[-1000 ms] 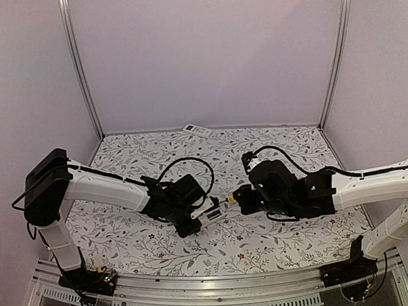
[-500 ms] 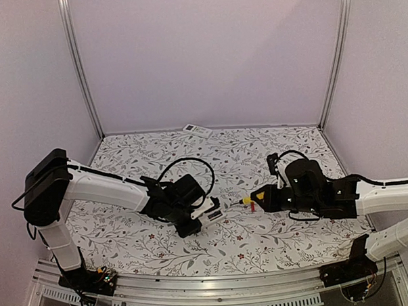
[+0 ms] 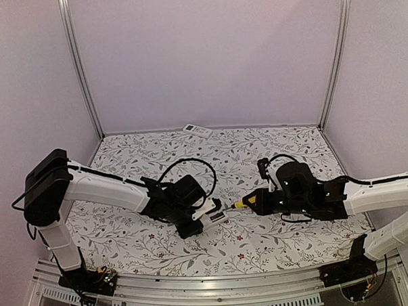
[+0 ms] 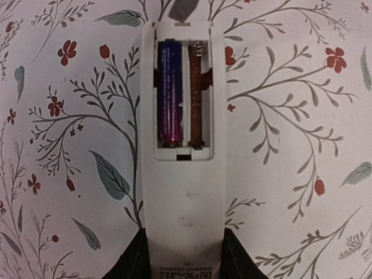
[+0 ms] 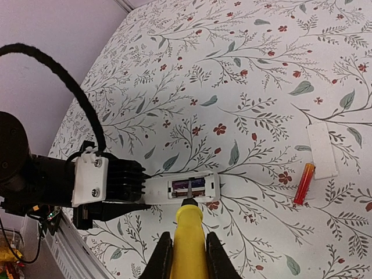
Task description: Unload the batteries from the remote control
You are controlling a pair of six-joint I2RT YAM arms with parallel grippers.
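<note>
The slim white remote control (image 4: 183, 203) lies back-up on the table, its compartment open. A dark purple battery (image 4: 170, 93) sits in the left slot; the slot beside it holds only a rusty brown contact strip. My left gripper (image 4: 185, 264) is shut on the remote's end; it also shows in the top view (image 3: 200, 219). The reddish battery (image 5: 304, 182) lies loose on the table to the right of the remote (image 5: 192, 189). My right gripper (image 5: 188, 258) is shut on the yellow-handled screwdriver (image 5: 189, 232), whose tip is at the compartment's near edge.
A small white cover piece (image 5: 321, 150) lies on the table just beyond the reddish battery. A broader white remote (image 3: 197, 130) lies at the back wall. The left arm's black cable (image 5: 70, 87) loops above the floral table cover (image 3: 161, 250).
My right arm drew back to the right from the remote, then came back left, bringing the screwdriver tip to the compartment again. The left gripper and remote barely moved.
</note>
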